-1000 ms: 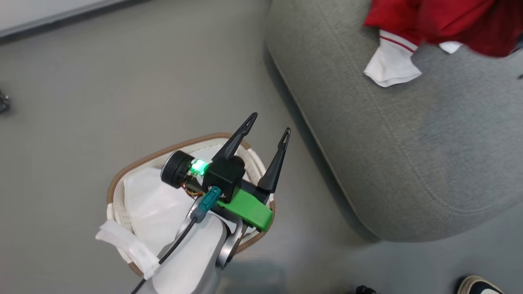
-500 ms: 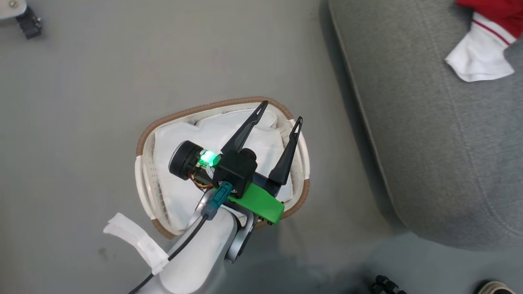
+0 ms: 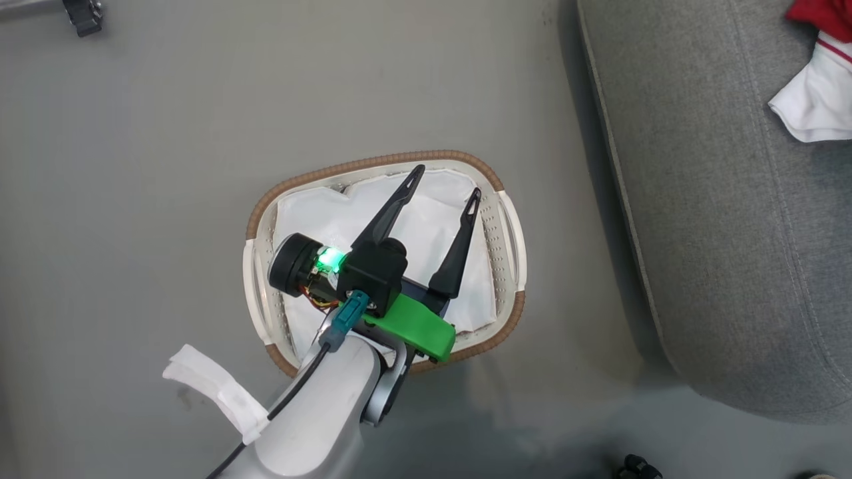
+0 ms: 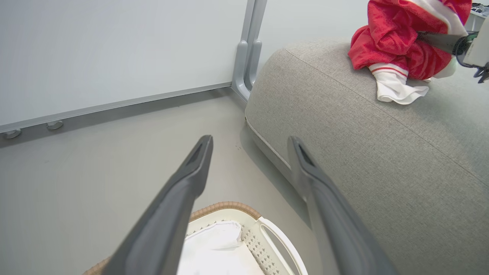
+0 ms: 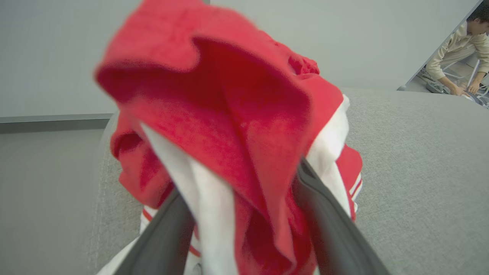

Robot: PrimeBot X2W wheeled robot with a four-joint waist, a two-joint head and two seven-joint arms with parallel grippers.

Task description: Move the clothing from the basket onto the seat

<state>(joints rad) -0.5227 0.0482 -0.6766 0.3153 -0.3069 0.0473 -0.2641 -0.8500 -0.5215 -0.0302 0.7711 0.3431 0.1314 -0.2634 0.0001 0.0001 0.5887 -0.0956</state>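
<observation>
The white basket with its brown rim [image 3: 373, 163] stands on the floor, holding just a plain white liner sheet [image 3: 426, 219]. My left gripper [image 3: 446, 181] hovers over it, open and with nothing between its fingers; the left wrist view shows the same gripper [image 4: 250, 139] above the basket rim [image 4: 229, 206]. The red-and-white clothing [image 4: 397, 42] lies heaped on the grey seat [image 4: 363, 133]; its white cuff [image 3: 812, 106] is at the upper right of the head view. My right gripper [image 5: 244, 172] is opening to let go of the clothing [image 5: 237, 114], which hides the fingertips.
The seat's rounded edge [image 3: 619, 199] runs close to the basket's right side. A wall panel with a metal post [image 4: 244, 57] stands behind the seat. A wheeled base [image 3: 83, 13] sits far left on the floor. A person [image 5: 454, 57] bends down in the far background.
The head camera has turned, so the whole picture shifted right and the basket now shows whole. My left gripper stays open over the basket.
</observation>
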